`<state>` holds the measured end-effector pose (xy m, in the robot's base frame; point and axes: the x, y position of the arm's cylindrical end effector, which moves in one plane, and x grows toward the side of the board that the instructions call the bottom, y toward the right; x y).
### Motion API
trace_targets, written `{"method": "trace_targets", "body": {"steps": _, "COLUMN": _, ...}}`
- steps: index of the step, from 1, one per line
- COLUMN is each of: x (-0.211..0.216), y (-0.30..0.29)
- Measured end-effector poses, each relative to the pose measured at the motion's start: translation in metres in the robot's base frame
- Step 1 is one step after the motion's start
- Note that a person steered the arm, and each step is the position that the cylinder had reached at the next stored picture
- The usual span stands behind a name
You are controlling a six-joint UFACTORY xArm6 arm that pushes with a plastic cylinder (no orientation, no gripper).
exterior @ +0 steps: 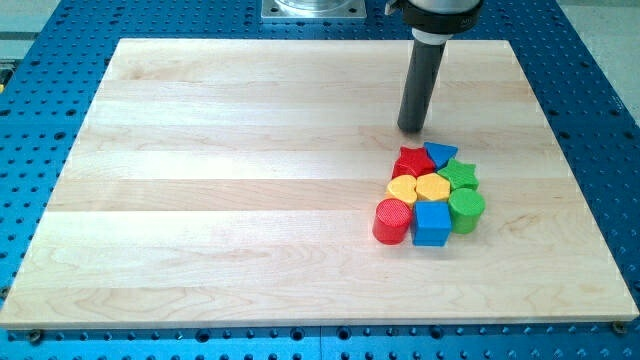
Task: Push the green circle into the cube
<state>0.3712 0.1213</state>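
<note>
The green circle [466, 210] stands at the right edge of a tight cluster of blocks, touching the right side of the blue cube [432, 223]. My tip [411, 129] rests on the board above the cluster, a short way above the red star [411, 163] and apart from every block. The rod rises straight up from the tip toward the view's top.
The cluster also holds a red cylinder [392, 221] left of the cube, a yellow block [402, 188], a yellow heart [433, 187], a green star [461, 176] and a blue triangle [440, 154]. The wooden board [220, 180] lies on a blue perforated table.
</note>
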Motion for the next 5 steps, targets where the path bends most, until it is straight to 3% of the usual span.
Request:
{"method": "trace_targets", "body": {"steps": 2, "x": 0.010, "y": 0.025}}
{"method": "trace_targets", "body": {"steps": 3, "x": 0.039, "y": 0.083}}
{"method": "trace_targets", "body": {"steps": 4, "x": 0.103, "y": 0.104}}
{"method": "trace_targets", "body": {"steps": 5, "x": 0.121, "y": 0.094}}
